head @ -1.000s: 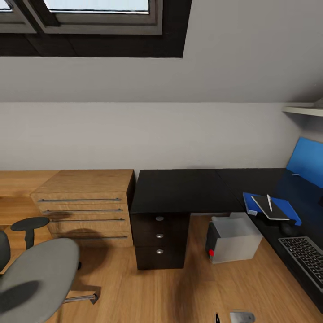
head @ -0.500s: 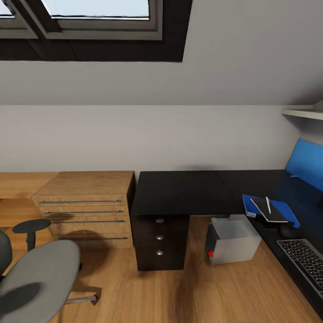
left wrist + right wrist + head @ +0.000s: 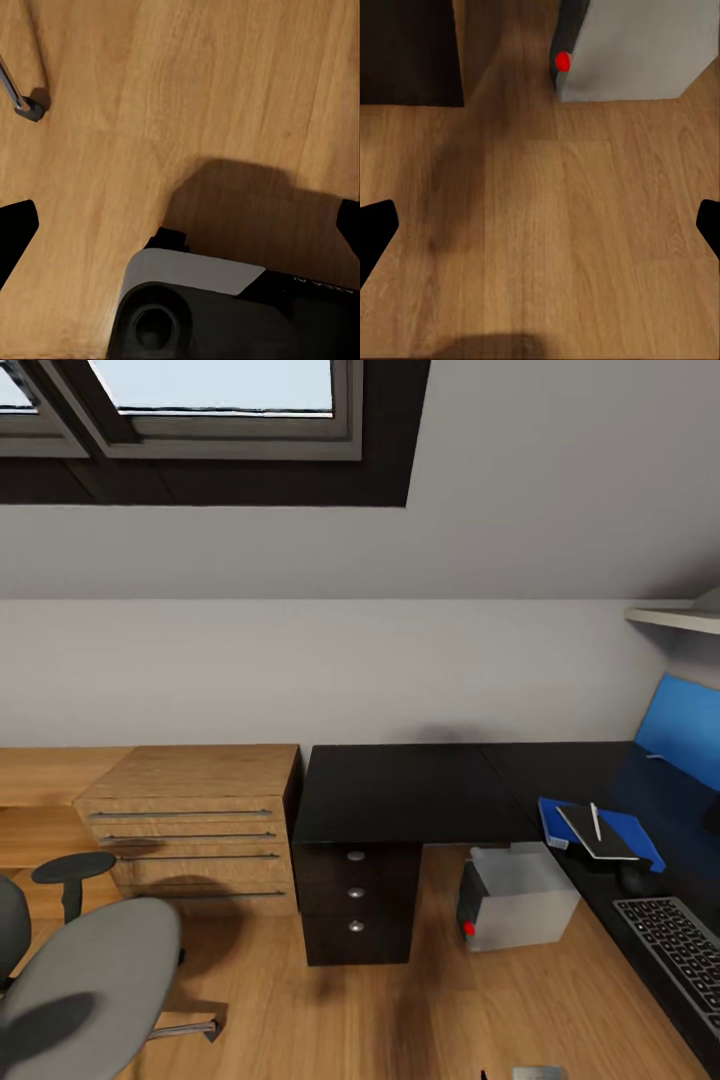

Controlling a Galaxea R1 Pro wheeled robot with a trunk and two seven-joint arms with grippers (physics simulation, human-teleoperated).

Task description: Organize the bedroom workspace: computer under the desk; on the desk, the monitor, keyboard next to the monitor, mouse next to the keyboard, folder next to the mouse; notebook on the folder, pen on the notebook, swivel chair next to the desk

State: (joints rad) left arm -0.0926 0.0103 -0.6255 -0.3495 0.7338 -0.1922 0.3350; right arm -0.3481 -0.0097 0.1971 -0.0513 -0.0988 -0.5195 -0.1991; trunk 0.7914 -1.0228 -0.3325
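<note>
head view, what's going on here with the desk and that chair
Nothing is being handled: both wrist views look down at bare wood floor, with the jaws spread wide and empty. On the desk the folder already carries the notebook and pen, with the mouse and keyboard beside them. The computer sits under the desk. The swivel chair stands apart, in front of the wooden drawer chest.
</note>
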